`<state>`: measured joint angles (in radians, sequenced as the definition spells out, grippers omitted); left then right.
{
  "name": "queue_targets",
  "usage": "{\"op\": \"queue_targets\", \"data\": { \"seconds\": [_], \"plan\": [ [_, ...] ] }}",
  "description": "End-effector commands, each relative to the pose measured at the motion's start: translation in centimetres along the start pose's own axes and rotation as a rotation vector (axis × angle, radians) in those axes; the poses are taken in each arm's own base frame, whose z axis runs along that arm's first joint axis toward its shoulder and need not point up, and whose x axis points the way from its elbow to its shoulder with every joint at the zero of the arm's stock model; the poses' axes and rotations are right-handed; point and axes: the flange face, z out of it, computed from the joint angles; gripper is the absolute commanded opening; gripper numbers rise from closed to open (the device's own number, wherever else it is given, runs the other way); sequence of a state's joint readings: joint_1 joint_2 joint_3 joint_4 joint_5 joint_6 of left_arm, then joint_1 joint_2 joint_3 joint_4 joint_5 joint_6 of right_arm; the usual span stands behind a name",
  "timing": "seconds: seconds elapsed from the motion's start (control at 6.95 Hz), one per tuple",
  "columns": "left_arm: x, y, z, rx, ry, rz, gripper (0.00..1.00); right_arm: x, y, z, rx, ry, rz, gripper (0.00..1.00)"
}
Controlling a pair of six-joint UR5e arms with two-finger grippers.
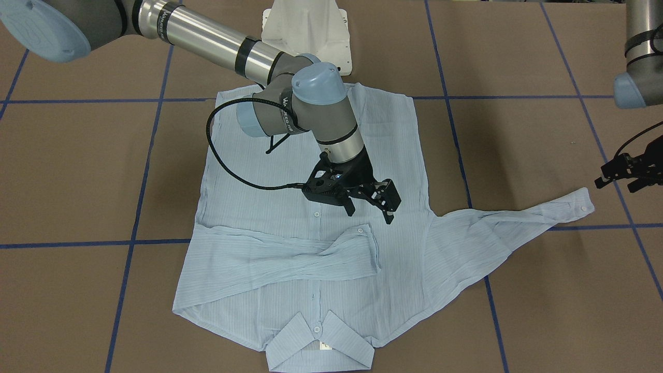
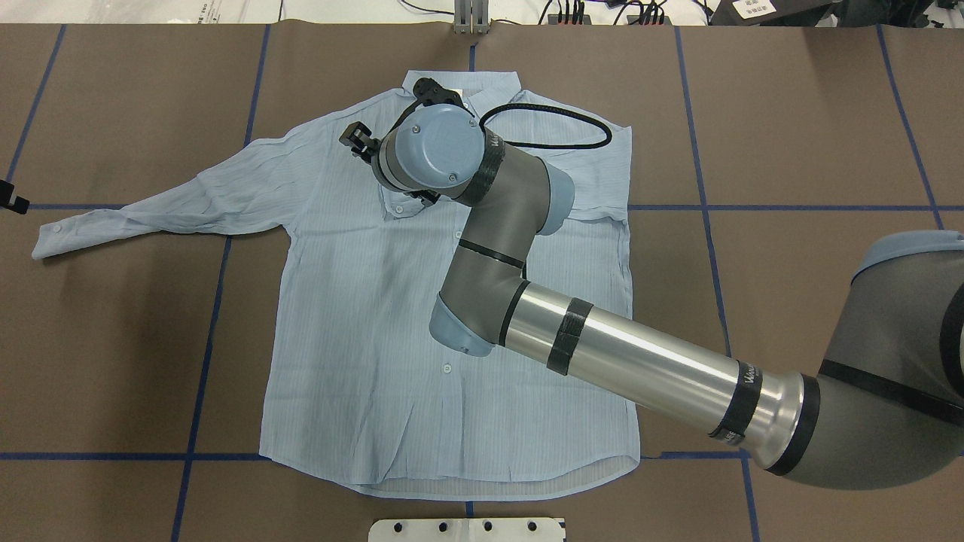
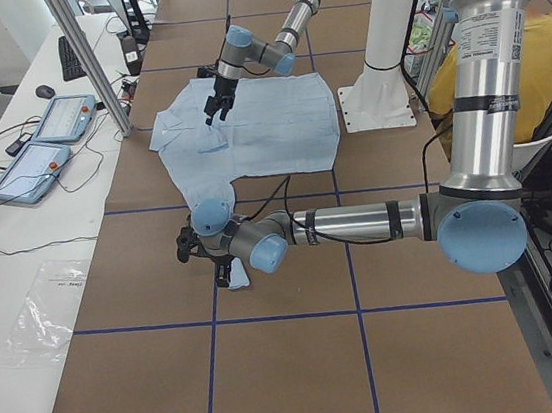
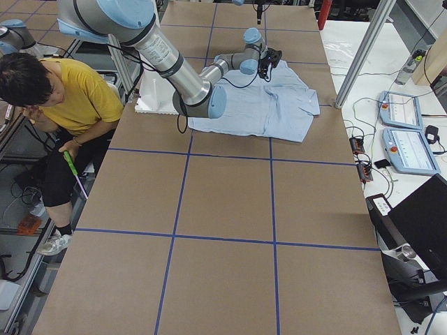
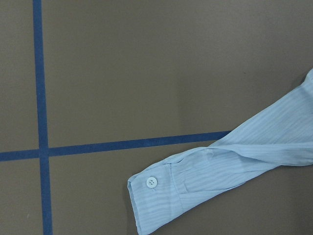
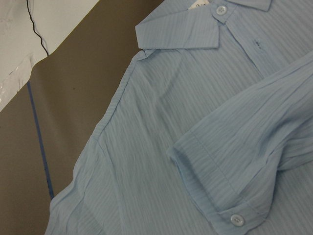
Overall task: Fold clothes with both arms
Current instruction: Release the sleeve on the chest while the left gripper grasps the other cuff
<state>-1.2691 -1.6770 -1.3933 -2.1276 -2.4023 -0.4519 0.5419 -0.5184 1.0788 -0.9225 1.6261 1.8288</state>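
While the right gripper (image 1: 370, 214) hangs open and empty above the shirt (image 1: 259, 207), the left gripper (image 1: 617, 184) is beside the outstretched cuff (image 1: 582, 204); it is wide open; whether it is closing I cannot tell.

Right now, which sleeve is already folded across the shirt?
The sleeve on the robot's right: it lies across the shirt front, cuff near the right gripper, jaws open. The other sleeve stretches out over the table.

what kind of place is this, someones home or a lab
Most likely a robotics lab or test cell, not a home: a right arm and a left arm are at a table gridded with blue tape, and control pendants lie on a side bench.
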Motion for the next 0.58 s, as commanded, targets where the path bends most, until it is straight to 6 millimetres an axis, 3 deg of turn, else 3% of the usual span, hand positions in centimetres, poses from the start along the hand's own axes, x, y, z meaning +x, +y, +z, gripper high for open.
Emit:
{"op": "queue_targets", "data": {
  "seconds": [0.0,0.43],
  "plan": [
    [0.3,-1.6,3.5,-0.047,-0.003,0.009,0.87,0.6,0.0,0.1,-0.001,0.003,-0.004,1.00],
    [-3.1,-1.6,7.0,-0.059,-0.004,0.006,0.82,0.6,0.8,0.2,0.007,0.000,-0.007,1.00]
  ]
}}
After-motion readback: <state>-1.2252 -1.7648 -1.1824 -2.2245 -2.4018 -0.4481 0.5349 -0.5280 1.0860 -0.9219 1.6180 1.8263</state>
